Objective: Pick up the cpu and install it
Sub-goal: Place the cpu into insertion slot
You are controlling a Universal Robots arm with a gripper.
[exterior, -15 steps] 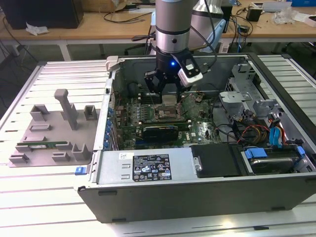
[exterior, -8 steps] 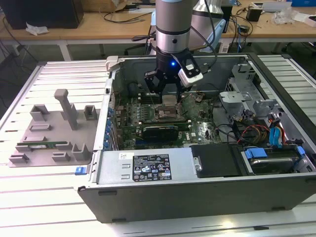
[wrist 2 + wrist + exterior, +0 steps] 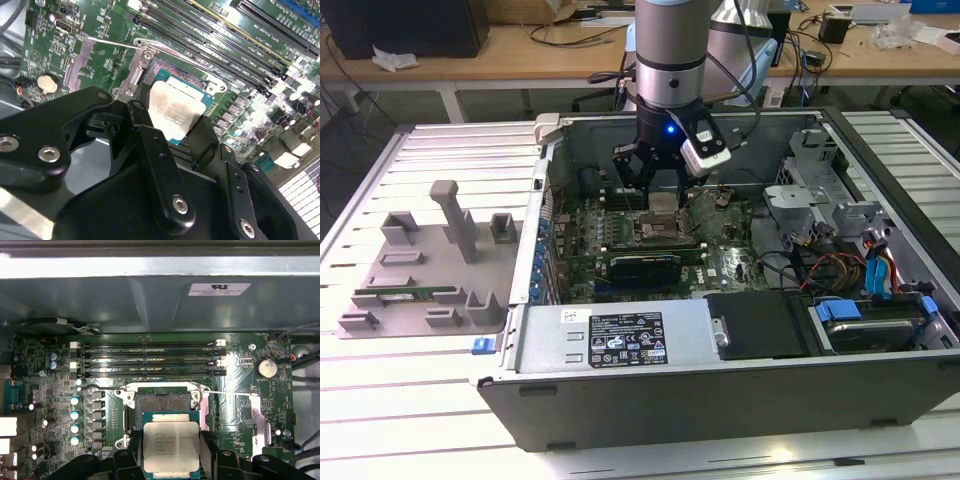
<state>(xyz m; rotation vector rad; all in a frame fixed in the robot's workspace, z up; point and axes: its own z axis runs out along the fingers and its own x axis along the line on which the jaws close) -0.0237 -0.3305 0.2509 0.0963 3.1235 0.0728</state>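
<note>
The cpu (image 3: pixel 171 447), a flat square chip with a silver top and pale rim, is held between my gripper's (image 3: pixel 170 452) black fingers (image 3: pixel 207 446), which are shut on two of its opposite edges. It hangs slightly above the open black socket (image 3: pixel 162 404) with its metal frame, and partly overlaps the socket's edge. In the second wrist view the cpu (image 3: pixel 175 112) sits tilted over the socket (image 3: pixel 172 72), with a finger (image 3: pixel 150 142) at its side. In the exterior view the gripper (image 3: pixel 658 190) reaches down into the computer case over the motherboard (image 3: pixel 620 235).
Memory slots (image 3: pixel 147 360) run just beyond the socket, and a coin battery (image 3: pixel 266 368) lies to one side. Case walls (image 3: pixel 545 230), a silver-grey power supply (image 3: pixel 750 325) and cable bundles (image 3: pixel 840 270) surround the board. A grey fixture tray (image 3: pixel 420 270) with a green memory stick (image 3: pixel 405 296) lies at the exterior view's left.
</note>
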